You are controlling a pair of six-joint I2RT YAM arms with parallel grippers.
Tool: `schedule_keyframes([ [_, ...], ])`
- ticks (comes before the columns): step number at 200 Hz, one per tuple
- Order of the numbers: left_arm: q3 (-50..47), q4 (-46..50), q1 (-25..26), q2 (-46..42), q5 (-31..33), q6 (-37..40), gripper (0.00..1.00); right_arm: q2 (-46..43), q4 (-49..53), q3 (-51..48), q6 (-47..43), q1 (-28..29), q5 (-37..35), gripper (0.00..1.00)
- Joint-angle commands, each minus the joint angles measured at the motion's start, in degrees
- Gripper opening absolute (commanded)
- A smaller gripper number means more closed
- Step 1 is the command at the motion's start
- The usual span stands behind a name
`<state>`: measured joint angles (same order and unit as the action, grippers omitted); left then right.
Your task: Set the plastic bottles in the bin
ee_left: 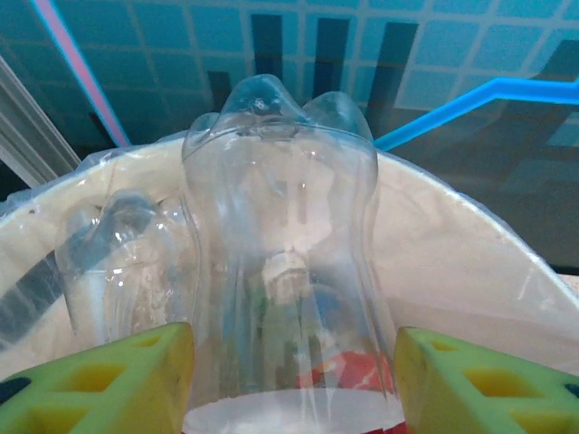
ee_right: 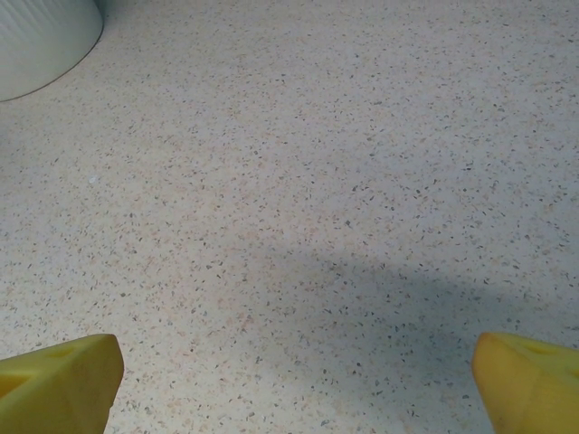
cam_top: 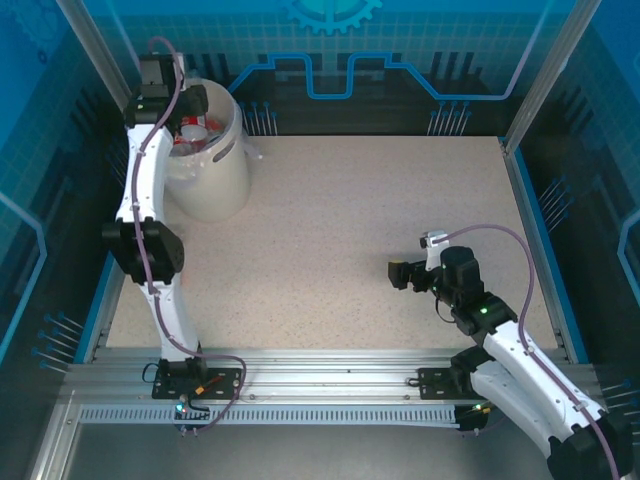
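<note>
The cream-white bin (cam_top: 212,190) stands at the table's far left with a clear liner over its rim (ee_left: 452,226). My left gripper (cam_top: 183,112) hangs over its mouth. In the left wrist view the left gripper (ee_left: 294,353) is shut on a clear plastic bottle (ee_left: 280,199), base pointing away, with a white and red label near my yellow-green fingers (ee_left: 109,380), which press both its sides. More plastic bottles (cam_top: 195,130) lie inside the bin, one clear one (ee_left: 109,244) to the left of the held one. My right gripper (cam_top: 398,272) is open well above the bare table (ee_right: 298,362).
The speckled tabletop (cam_top: 360,230) stretches between the bin and the right arm. A pale ribbed curved wall (ee_right: 36,41) shows at the right wrist view's top left. Blue enclosure walls and metal posts (cam_top: 545,70) ring the table, and a rail (cam_top: 330,375) runs along the near edge.
</note>
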<state>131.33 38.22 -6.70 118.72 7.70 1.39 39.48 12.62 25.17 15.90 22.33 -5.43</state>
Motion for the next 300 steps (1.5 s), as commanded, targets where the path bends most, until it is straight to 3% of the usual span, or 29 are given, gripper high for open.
schedule_keyframes([
  [1,-6.9,0.8,1.0,-3.2,-3.1,-2.4,0.58,-0.4,0.3,-1.0,0.5,-0.5,0.1,1.00],
  [49,-13.7,-2.4,1.2,-7.5,-2.5,-1.9,0.60,0.2,-0.3,-0.6,0.2,-0.5,0.3,1.00],
  [117,-1.9,4.0,1.2,-9.4,-4.5,0.9,0.99,2.6,-3.0,-0.5,-0.2,-0.5,1.0,1.00],
  [163,-2.2,11.0,0.1,-18.1,-2.0,1.8,0.99,7.1,-6.5,0.8,-2.6,-0.6,1.1,1.00],
  [193,-16.9,12.4,-4.6,-31.4,-1.3,-2.7,0.99,10.3,-9.2,1.8,-3.8,-0.8,1.4,1.00],
  [249,-48.6,15.0,-20.8,-51.9,-9.9,-12.0,0.99,16.2,-12.6,5.7,-6.2,-3.2,3.6,1.00],
  [267,-58.5,12.9,-26.8,-54.9,-17.0,-15.1,0.99,18.3,-14.4,6.3,-5.6,-4.4,5.3,1.00],
  [300,-68.7,9.5,-29.1,-51.5,-20.7,-18.0,0.99,21.2,-16.2,7.6,-5.3,-5.9,8.0,1.00],
])
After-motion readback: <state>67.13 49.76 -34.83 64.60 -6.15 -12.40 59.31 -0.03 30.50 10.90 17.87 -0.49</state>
